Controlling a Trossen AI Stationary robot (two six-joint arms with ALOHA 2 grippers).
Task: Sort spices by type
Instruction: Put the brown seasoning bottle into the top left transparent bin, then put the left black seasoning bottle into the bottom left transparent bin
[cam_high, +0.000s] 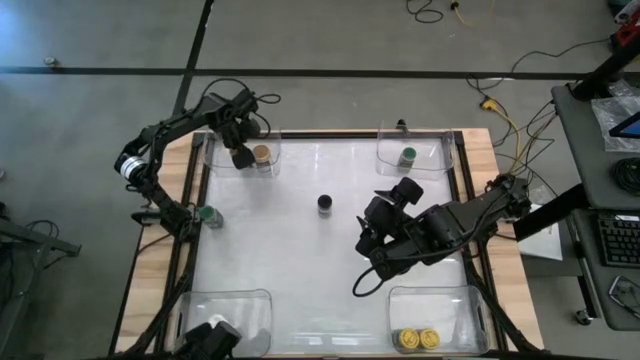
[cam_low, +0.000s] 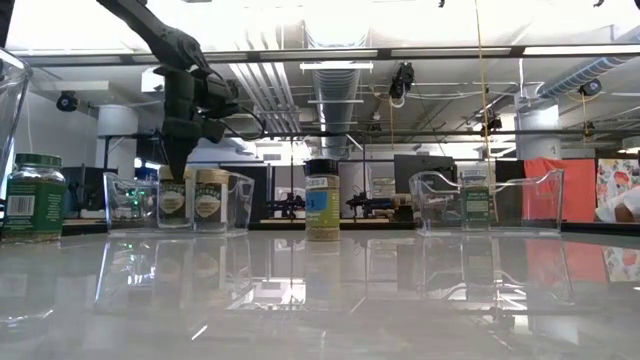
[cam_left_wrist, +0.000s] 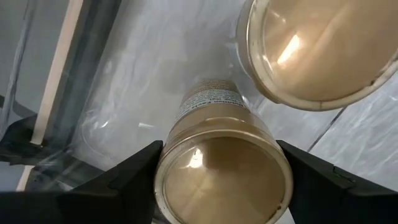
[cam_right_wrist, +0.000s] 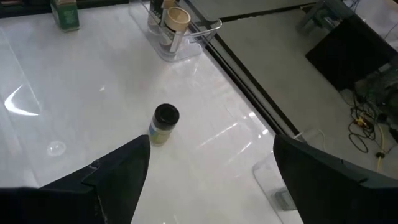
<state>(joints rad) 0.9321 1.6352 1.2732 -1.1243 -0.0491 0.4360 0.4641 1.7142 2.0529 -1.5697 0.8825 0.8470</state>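
At the far-left corner tub (cam_high: 232, 150), the left gripper (cam_high: 240, 156) stands over one tan-lidded jar (cam_left_wrist: 219, 165), its fingers closed on either side of the lid and still gripping it, with a second tan-lidded jar (cam_high: 262, 154) just beside it in the same tub. The jar looks set down, so the sound move is to open the fingers, then lift straight up, keeping the fingers clear of both lids so neither jar tips. A green-lidded jar (cam_high: 207, 214) stands alone at the left edge of the tabletop (cam_high: 300, 250), outside any tub. Near the middle stands a black-lidded jar (cam_high: 325, 204), upright and free. The right gripper (cam_high: 372, 243) hangs near it with fingers wide open and empty; it should centre over the black lid before closing. Another green-lidded jar (cam_high: 408, 156) sits in the far-right tub (cam_high: 385, 150), and two yellow-lidded jars (cam_high: 417, 340) in the near-right tub (cam_high: 460, 300).
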